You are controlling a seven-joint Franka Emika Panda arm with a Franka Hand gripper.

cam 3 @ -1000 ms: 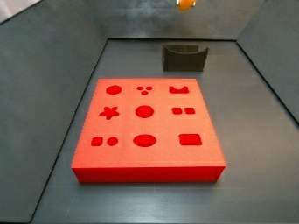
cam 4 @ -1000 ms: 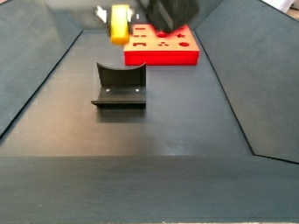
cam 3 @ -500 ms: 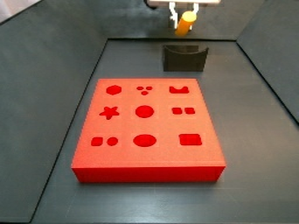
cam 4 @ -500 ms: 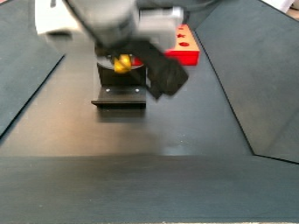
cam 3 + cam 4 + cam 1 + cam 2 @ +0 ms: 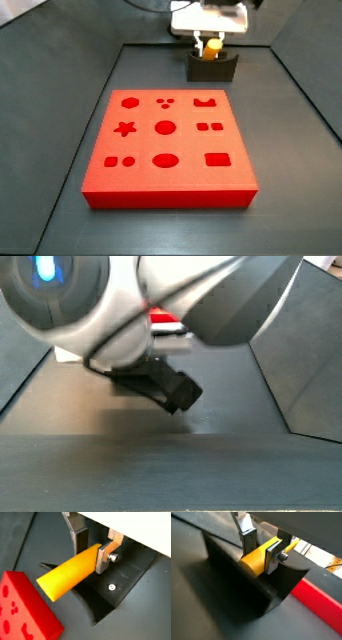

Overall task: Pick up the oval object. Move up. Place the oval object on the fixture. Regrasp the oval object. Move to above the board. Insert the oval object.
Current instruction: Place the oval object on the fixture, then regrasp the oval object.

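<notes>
The oval object (image 5: 65, 576) is a yellow-orange peg held across my gripper (image 5: 91, 556), which is shut on it. In both wrist views the peg lies tilted at the curved notch of the dark fixture (image 5: 271, 587); I cannot tell if it rests on it. The fixture also shows under the peg in a wrist view (image 5: 127, 577). In a side view my gripper (image 5: 210, 48) is low over the fixture (image 5: 211, 70) at the far end, with the peg (image 5: 211, 42) between the fingers. The red board (image 5: 167, 145) lies in mid floor.
The board's edge shows close to the fixture in both wrist views (image 5: 23, 614) (image 5: 319, 603). Dark sloping walls (image 5: 67, 80) line the floor. In a side view the arm (image 5: 134, 306) fills the frame and hides the fixture and peg.
My gripper has come down with the peg from above the fixture to its notch. The arm now blocks a side view.
</notes>
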